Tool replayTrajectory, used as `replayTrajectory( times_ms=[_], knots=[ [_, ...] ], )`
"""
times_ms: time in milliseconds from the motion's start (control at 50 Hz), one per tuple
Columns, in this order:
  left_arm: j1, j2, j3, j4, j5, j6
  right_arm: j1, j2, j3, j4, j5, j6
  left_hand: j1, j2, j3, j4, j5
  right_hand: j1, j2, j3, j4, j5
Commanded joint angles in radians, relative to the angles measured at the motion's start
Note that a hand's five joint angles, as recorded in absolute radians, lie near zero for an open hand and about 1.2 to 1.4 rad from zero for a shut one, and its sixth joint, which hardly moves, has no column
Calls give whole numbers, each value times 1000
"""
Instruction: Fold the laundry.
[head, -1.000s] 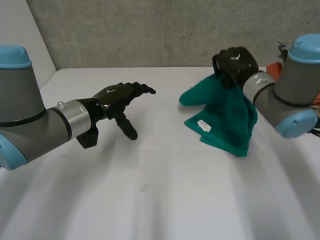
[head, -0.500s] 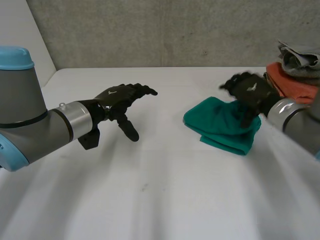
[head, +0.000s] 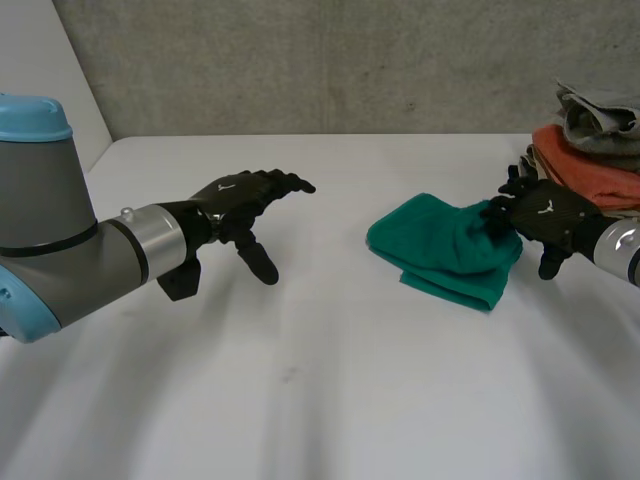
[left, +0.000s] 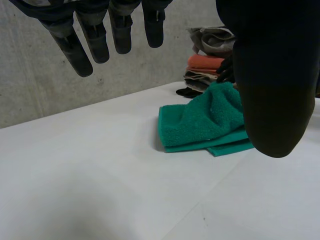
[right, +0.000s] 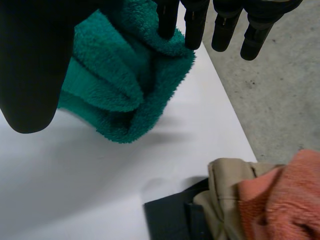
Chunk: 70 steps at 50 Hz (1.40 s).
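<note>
The white desk (head: 320, 400) carries a clothes pile (head: 590, 150) just beside the right hand (head: 545, 215). A bunched green towel (head: 440, 250) lies under that hand's straight, spread fingers. The left hand (head: 235, 195) hovers wide open, well apart from the towel.

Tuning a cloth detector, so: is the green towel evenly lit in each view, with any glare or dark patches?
Head view: green towel evenly lit, no glare, a little shaded beside the right robot hand. Left wrist view: matte, with a thin shadow under its near edge. Right wrist view: a dark crease between its folds.
</note>
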Motion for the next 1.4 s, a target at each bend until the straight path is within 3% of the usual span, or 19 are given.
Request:
replayTrajectory(
  times_ms=[20,300,600,760,860,1100,1400],
  knots=[
    [-1,-16,5,0,0,0,1,44,-11,-114,-19,106,-13,-26,-17,-7,-42,-39,-28,-30,-29,-40],
    [0,-30,13,2,0,0,9,-17,-17,-192,-17,381,-13,-26,-17,-7,-42,-39,-28,-30,-29,-40],
    [2,-30,11,2,-2,0,43,142,-123,-105,-60,210,-13,-26,-17,-7,-42,-39,-28,-30,-29,-40],
    [5,-35,13,2,0,0,-12,113,-56,64,-129,-25,-13,-26,-17,-7,-42,-39,-28,-30,-29,-40],
    [2,-38,13,2,-2,0,-38,98,-5,64,-145,-78,-13,-26,-17,-7,-42,-39,-28,-30,-29,-40],
    [5,-38,13,2,0,-3,-22,143,18,-46,-158,-7,-13,-26,-17,-7,-42,-39,-28,-30,-29,-40],
    [8,-38,13,2,1,-3,55,147,-8,-233,-108,151,-13,-26,-17,-7,-42,-15,-4,-7,-5,-17]
  ],
)
